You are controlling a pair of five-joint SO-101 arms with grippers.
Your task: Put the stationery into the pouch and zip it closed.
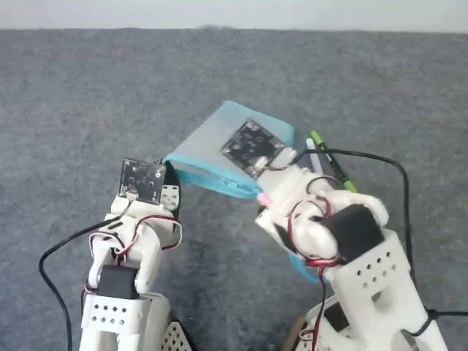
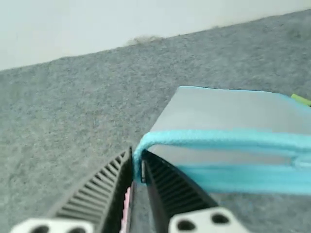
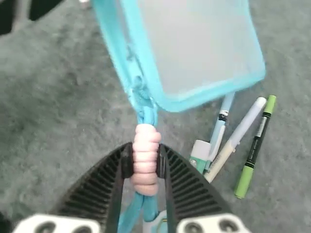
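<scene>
The light blue translucent pouch [image 1: 219, 142] lies mid-table, one end lifted off the grey mat. My left gripper [image 2: 137, 162] is shut on the pouch's [image 2: 228, 121] blue corner edge; in the high view the left gripper [image 1: 173, 175] is at the pouch's left end. My right gripper [image 3: 145, 153] is shut on the pink zipper pull [image 3: 145, 162], which hangs from the pouch's [image 3: 194, 43] zipper end. A green marker [image 3: 253, 148], a cream pen [image 3: 236, 137] and a light blue pen [image 3: 222, 121] lie on the mat beside the pouch, outside it.
Grey carpet-like mat [image 1: 88, 95] covers the table, with a pale wall along its far edge. A black cable [image 1: 387, 164] loops past the pens [image 1: 329, 164] to the right arm. A small white and green item [image 3: 198, 153] rests by the pens.
</scene>
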